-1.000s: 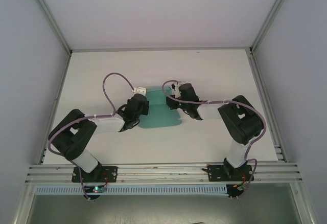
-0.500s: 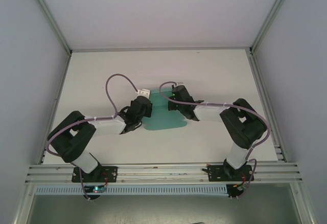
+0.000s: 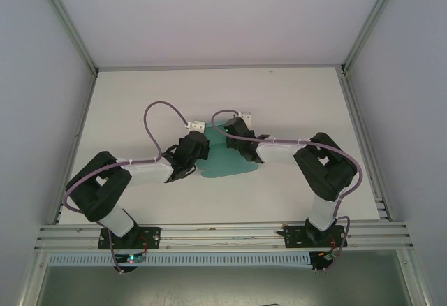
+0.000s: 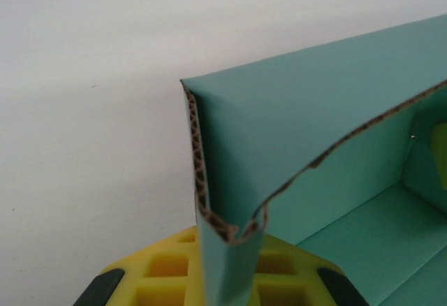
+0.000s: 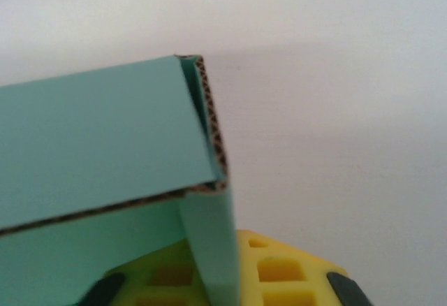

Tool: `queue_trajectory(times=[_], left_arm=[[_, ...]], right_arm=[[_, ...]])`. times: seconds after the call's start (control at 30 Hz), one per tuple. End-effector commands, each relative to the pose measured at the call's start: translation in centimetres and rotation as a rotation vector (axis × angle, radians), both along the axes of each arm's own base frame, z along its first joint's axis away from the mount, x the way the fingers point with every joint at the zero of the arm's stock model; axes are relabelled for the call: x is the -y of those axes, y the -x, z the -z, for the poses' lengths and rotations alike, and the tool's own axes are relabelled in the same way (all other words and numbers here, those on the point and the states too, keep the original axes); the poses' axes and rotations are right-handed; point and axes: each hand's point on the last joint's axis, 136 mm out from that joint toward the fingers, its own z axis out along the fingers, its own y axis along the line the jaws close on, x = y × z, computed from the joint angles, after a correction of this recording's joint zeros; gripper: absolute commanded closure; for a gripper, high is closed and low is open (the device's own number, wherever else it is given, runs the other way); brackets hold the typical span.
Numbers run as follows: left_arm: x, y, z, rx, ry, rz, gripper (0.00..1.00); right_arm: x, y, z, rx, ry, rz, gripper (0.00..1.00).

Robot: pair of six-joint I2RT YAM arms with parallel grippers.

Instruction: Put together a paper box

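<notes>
The box (image 3: 225,161) sits in the middle of the table (image 3: 140,103), just out from the two arms, and both are at it at once. The left gripper (image 3: 199,147) is against its left side and the right gripper (image 3: 234,140) against its right, towards the far end.

What the next move turns on is this: the box lies between the two sets of fingers, so each arm has one upright corner straight in front of it. In the left wrist view a narrow strip of card runs up from the left pad (image 4: 167,271) to a corner, and from there a wall goes off to the right with the floor of the box below it. The right wrist view is the mirror of that – the strip rises from the right pad (image 5: 286,271) and the wall runs off to the left.

The left fingers are closed on their strip of card, I'd say, pinching it thin. Whether the right fingers are really nipping theirs or only lying against it, I cannot tell; the card hides the gap.

Neither arm is nearer; they share the far wall between them. I can't make out the box's long axis from above, as the arms cover its sides. The corners look open at the raw edge, so my guess is that the walls have yet to be tucked and locked.
</notes>
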Motion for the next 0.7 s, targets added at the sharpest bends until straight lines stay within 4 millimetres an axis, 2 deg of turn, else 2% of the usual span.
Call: queue_trajectory(times=[0.0,0.07,0.1,0.17,0.23,0.4,0.5,0.57,0.67], left_arm=[[-1.7,0.9,1.1,-0.047,-0.095,-0.042,1.00],[-1.7,0.7,1.1,-0.047,-0.098,-0.046,1.00],[-1.6,0.7,1.1,-0.048,-0.098,-0.045,1.00],[-1.3,0.5,1.1,-0.047,-0.095,-0.034,1.00],[-1.2,0.4,1.1,-0.046,-0.092,-0.031,1.00],[-1.4,0.4,1.1,-0.047,-0.100,-0.041,1.00],[-1.5,0.3,1.1,-0.044,-0.102,-0.045,1.00],[-1.3,0.3,1.2,-0.040,-0.099,-0.033,1.00],[-1.1,0.3,1.5,-0.028,-0.100,-0.019,1.00]], right_arm=[[4.9,-1.1,0.9,0.110,0.032,0.048,0.72],[1.7,-0.4,-1.1,0.176,-0.147,-0.151,0.59],[0.8,0.0,-2.1,0.199,-0.218,-0.206,0.55],[-0.2,0.8,-3.9,0.228,-0.315,-0.284,0.53],[-0.7,1.4,-5.0,0.248,-0.334,-0.339,0.47],[-0.7,2.5,-6.4,0.231,-0.328,-0.392,0.28],[-0.9,3.5,-7.4,0.219,-0.339,-0.443,0.09],[-0.3,3.8,-8.2,0.226,-0.334,-0.437,0.02],[2.0,3.3,-9.5,0.243,-0.278,-0.358,0.02]])
